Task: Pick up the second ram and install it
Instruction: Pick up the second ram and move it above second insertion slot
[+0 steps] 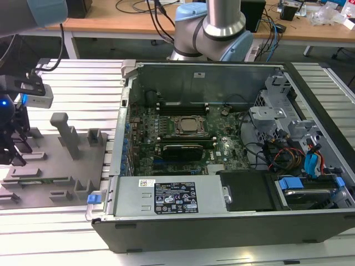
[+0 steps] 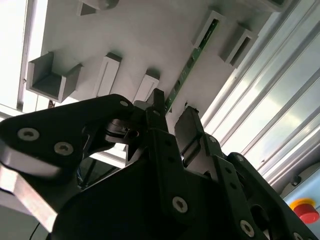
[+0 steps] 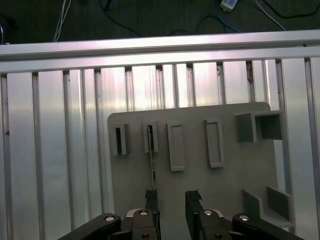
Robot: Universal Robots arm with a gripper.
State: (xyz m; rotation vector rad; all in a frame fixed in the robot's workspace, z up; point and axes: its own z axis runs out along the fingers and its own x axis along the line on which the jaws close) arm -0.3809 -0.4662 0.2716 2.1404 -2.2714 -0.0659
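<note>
Black claw (image 3: 171, 196), its 2 fingers (image 3: 151, 200) parted with a clear gap between them, holding nothing. Outward from it the second ram (image 3: 151, 160) stands on edge in the grey fixture plate (image 3: 232, 177) — long axis running straight away from the claw — its near end just beside 1 finger, not centred in the gap.

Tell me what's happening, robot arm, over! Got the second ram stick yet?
Gripper open, over the grey holder. Second ram on edge in the holder, not gripped. Nothing in the way.
</note>
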